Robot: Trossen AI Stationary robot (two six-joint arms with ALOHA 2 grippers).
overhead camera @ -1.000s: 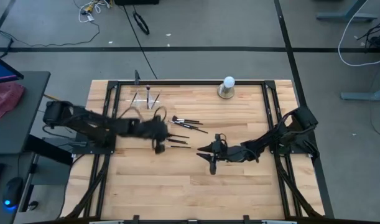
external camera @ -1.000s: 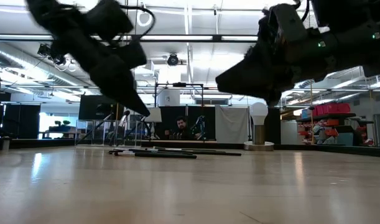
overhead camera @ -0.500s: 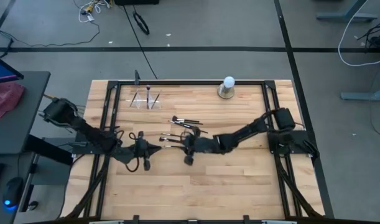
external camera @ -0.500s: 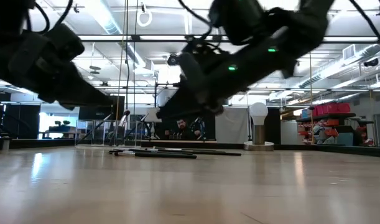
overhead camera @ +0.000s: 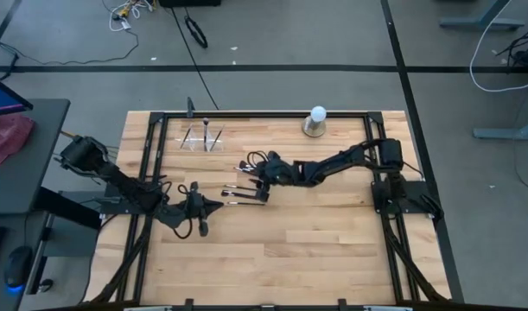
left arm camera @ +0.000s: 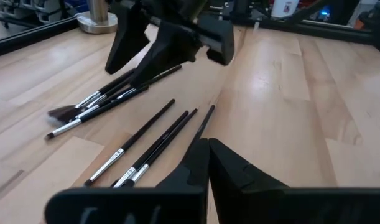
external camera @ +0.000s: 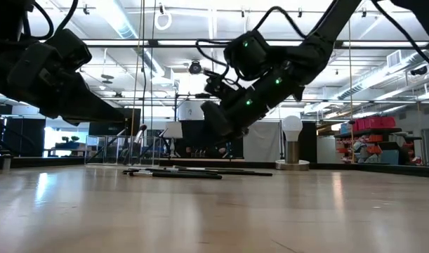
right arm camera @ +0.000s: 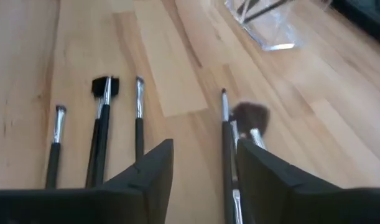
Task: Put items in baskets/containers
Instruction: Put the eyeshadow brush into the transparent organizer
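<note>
Several black-handled makeup brushes lie flat on the wood in two bunches: a far bunch (overhead camera: 244, 167) (left arm camera: 96, 102) and a near bunch of four (overhead camera: 244, 195) (left arm camera: 149, 146) (right arm camera: 102, 130). My right gripper (overhead camera: 257, 169) (right arm camera: 202, 180) hangs open and low over the far bunch. One thin brush handle (right arm camera: 226, 143) lies between its fingers, next to a fluffy brush tip (right arm camera: 250, 115). My left gripper (overhead camera: 213, 206) (left arm camera: 206, 155) is shut and waits just left of the near bunch. The clear holder (overhead camera: 201, 138) (right arm camera: 273, 22) stands near the far left corner with brushes in it. My right gripper comes slanting down from the table's right, with a finger on either side of a brush handle (right arm camera: 226, 143) in the far bunch and lying along it. I cannot tell whether the fingers touch that brush or the table.
A white ball on a grey round base (overhead camera: 316, 121) (external camera: 292, 140) stands at the far edge, right of centre. A black frame (overhead camera: 246, 113) rims the table. Bare wood (overhead camera: 315, 250) spreads over the near half.
My right gripper has swung from right of centre toward the table's left, then toward the far edge, ending over the far bunch. My left gripper has pulled back from the near bunch toward the left and near edges, then kept still. The brushes have stayed put.
</note>
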